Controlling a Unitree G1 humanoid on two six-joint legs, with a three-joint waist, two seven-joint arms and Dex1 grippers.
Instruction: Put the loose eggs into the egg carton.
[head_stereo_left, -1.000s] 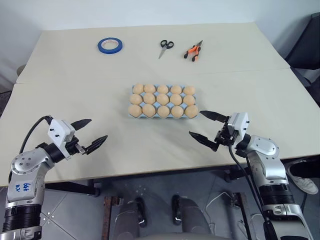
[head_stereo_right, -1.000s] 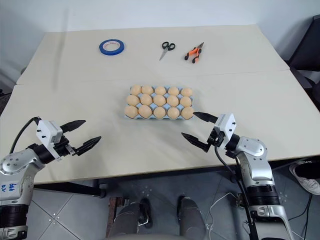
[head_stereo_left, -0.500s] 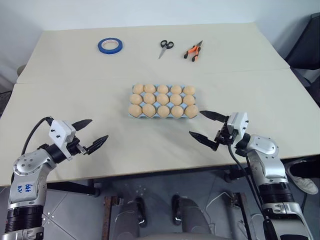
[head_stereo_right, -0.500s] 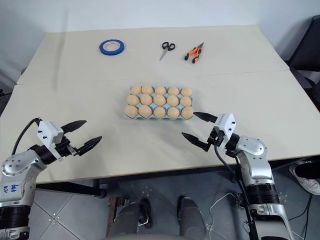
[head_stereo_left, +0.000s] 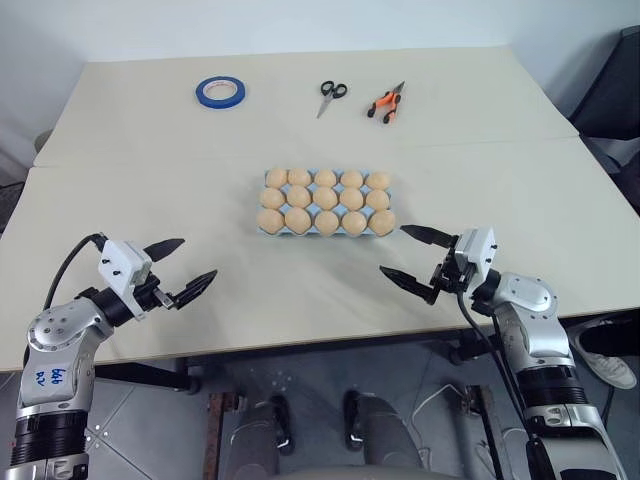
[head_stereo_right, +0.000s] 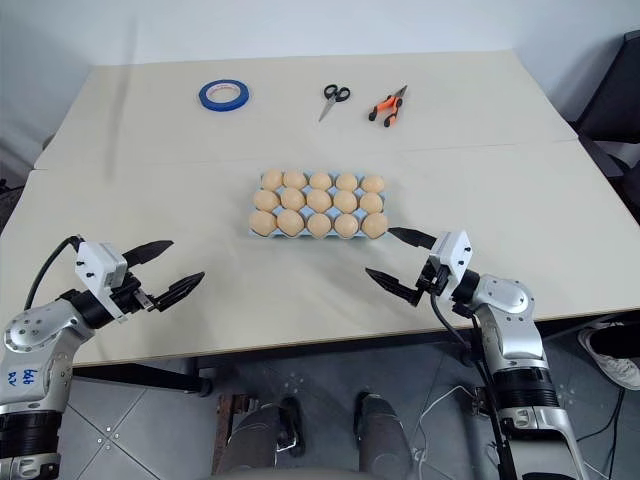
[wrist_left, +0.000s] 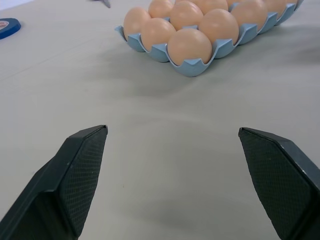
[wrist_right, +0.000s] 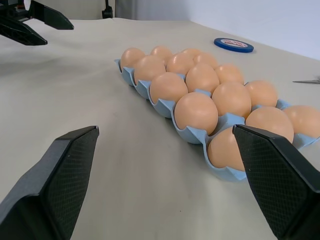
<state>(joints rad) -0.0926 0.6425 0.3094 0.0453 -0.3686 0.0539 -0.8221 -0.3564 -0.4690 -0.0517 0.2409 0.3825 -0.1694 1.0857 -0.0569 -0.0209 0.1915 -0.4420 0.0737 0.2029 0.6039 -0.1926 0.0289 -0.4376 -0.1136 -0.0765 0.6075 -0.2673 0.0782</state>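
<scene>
Centrally on the table (head_stereo_left: 150, 150) sat the egg carton (head_stereo_left: 327, 231), all fifteen cups filled with eggs (head_stereo_left: 326, 198); no loose egg lay elsewhere on the surface, so the task appeared complete. Flanking it, the left gripper (head_stereo_left: 181, 269) hovered well apart from the carton with jaws spread and empty, and the right gripper (head_stereo_left: 417, 255) hovered near the carton's right end, likewise spread and empty. Risk lay chiefly with the right gripper: a careless sweep toward the carton could have nudged the light tray and jostled an end egg. Far off lay the tape roll (head_stereo_left: 221, 91), scissors (head_stereo_left: 330, 96) and pliers (head_stereo_left: 386, 102), posing no hazard.
</scene>
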